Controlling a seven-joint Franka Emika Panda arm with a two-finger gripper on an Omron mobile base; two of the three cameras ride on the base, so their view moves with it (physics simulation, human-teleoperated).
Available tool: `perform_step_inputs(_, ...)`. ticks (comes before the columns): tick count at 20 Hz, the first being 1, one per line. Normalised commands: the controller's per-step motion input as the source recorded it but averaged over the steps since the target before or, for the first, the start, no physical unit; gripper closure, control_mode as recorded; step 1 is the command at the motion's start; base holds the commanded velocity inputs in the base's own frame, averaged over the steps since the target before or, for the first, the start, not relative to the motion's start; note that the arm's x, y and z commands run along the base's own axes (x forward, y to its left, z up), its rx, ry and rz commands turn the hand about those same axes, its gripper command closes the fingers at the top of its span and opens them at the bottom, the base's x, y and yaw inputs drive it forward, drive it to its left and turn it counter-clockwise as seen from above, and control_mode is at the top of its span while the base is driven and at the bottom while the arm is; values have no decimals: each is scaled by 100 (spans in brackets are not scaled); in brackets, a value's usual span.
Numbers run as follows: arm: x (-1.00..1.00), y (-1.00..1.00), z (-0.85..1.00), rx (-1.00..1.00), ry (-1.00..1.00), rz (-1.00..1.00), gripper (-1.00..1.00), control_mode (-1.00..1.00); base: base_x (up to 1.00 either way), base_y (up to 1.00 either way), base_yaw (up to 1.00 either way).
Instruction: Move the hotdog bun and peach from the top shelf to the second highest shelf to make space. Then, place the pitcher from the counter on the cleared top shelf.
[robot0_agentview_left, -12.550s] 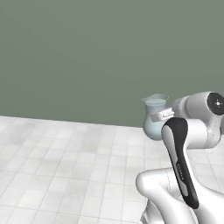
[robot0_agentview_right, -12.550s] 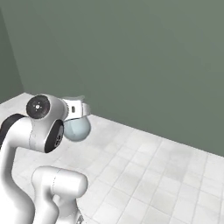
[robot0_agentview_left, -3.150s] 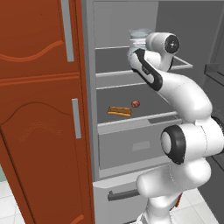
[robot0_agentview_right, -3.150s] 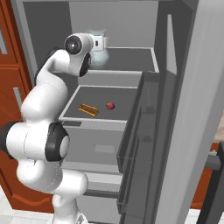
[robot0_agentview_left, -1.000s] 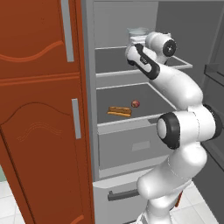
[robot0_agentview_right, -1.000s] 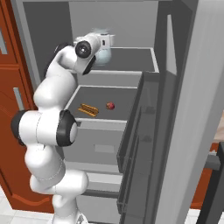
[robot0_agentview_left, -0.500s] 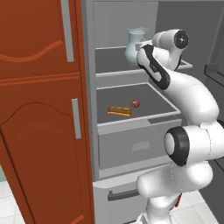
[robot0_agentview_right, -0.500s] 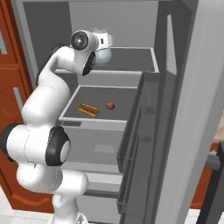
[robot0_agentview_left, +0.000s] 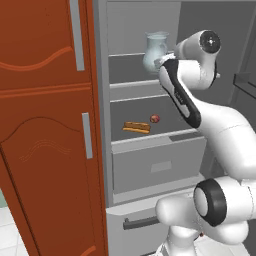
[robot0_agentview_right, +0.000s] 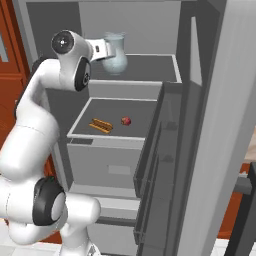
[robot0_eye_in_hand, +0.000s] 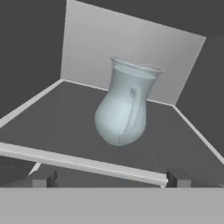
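The pale blue-grey pitcher (robot0_eye_in_hand: 124, 107) stands upright on the top shelf (robot0_agentview_right: 150, 67) of the open fridge, also seen as the pitcher (robot0_agentview_left: 155, 52) in the left base view. My gripper (robot0_eye_in_hand: 109, 180) is open just outside the shelf's pale front edge, its tips spread wide with nothing between them. From the right base view the gripper (robot0_agentview_right: 109, 50) hovers at the pitcher's left, apart from it. One ledge down lie the hotdog bun (robot0_agentview_left: 136, 127) and, to its right, the small red peach (robot0_agentview_left: 155, 118); both also show as bun (robot0_agentview_right: 101, 125) and peach (robot0_agentview_right: 126, 120).
Tall red-brown cupboard doors (robot0_agentview_left: 45, 125) with grey handles stand left of the fridge. The open fridge door (robot0_agentview_right: 220, 125) rises at the right. Grey drawers (robot0_agentview_left: 157, 165) sit below the two ledges. My own arm crosses in front of the fridge opening.
My hand has drawn back from the pitcher, out past the shelf's front edge. The pitcher stays standing on the top shelf; bun and peach have not moved.
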Motion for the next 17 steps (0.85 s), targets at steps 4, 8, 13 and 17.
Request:
perform_step_inputs(4, -88, 24, -65, -5, 2, 0, -100, -100, 0, 0, 0)
perform_step_inputs(8, -93, 8, -78, 0, 0, 0, -100, -100, 0, 0, 0)
perform_step_inputs(13, -91, 0, -59, 1, 0, 0, -100, -100, 0, 0, 0)
perform_step_inputs(17, -85, 0, -35, 2, 0, -1, -100, -100, 0, 0, 0)
